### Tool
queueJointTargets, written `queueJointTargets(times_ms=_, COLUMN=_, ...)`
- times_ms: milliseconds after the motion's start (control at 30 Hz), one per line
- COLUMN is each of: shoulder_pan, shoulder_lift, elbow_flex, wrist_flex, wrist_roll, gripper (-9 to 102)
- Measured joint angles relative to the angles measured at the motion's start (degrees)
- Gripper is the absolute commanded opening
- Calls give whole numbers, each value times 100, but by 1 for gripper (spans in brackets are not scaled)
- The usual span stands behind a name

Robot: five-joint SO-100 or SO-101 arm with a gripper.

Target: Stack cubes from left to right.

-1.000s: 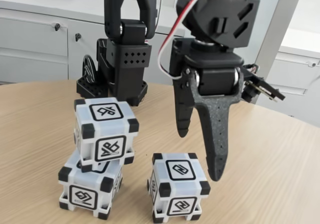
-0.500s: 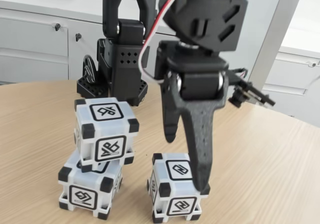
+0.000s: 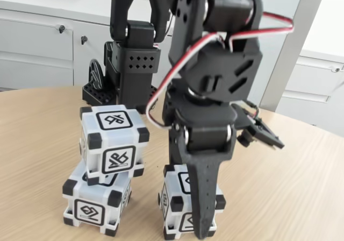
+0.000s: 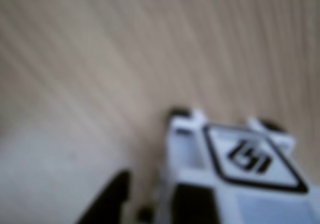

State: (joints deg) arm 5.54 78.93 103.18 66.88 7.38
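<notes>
The lone cube (image 3: 177,198), near the counter's (image 3: 290,187) front edge beside the two-cube stack (image 3: 105,168), is straddled by the tool (image 3: 185,206), spread wide. Both faces should be squared before the fingers are brought together.

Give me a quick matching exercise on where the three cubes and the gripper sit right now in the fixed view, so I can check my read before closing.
Things:
1. upper cube
2. lower left cube
3. lone cube
4. gripper

Places:
A. on the table, carrying another cube
B. lowered around a cube, one finger in front of it
C. resting skewed on top of another cube
D. on the table to the right of the stack, between the fingers

Pairs: 1-C, 2-A, 3-D, 4-B
</notes>
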Motion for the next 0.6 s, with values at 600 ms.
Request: queueJointTargets(times_ms=600, shoulder_pan=0, shoulder_lift=-62, elbow_flex=-9, wrist_flex=53, wrist_roll=44, gripper=22)
